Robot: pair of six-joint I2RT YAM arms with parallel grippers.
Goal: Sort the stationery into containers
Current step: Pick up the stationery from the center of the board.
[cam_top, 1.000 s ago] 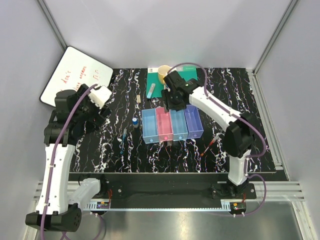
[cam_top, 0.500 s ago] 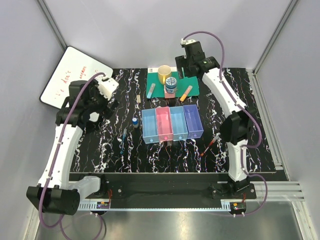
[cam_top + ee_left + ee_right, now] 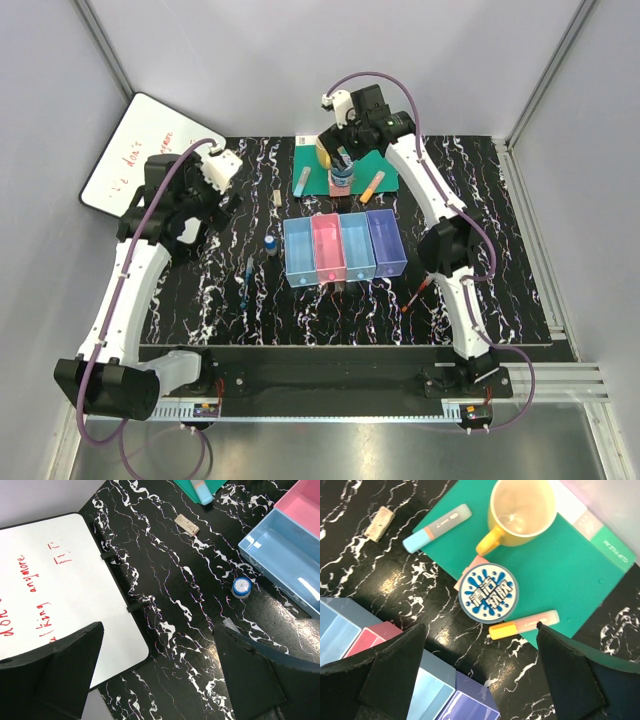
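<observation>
Four joined trays stand mid-table: light blue (image 3: pixel 299 252), pink (image 3: pixel 328 248), light blue (image 3: pixel 357 245), purple (image 3: pixel 386 241). The round blue-white tin (image 3: pixel 343 177) (image 3: pixel 488 593) sits on a pink cube (image 3: pixel 470 570), with the teal marker (image 3: pixel 437 527) and orange marker (image 3: pixel 524 624) on either side. My right gripper (image 3: pixel 343 158) (image 3: pixel 480 670) hangs open and empty above the tin. My left gripper (image 3: pixel 210 200) (image 3: pixel 160 675) is open and empty over bare table near the whiteboard corner. The blue-capped bottle (image 3: pixel 242 587), beige eraser (image 3: pixel 187 524), blue pen (image 3: pixel 247 272) and red pen (image 3: pixel 418 290) lie loose.
A yellow cup (image 3: pixel 520 507) stands on a green mat (image 3: pixel 580 575) at the back. A whiteboard (image 3: pixel 50 580) with red writing leans at the table's far left corner. Grey walls enclose the table.
My right gripper left the trays, swung to the back of the table, and now hangs over the tin. My left arm reached further forward and to the right.
</observation>
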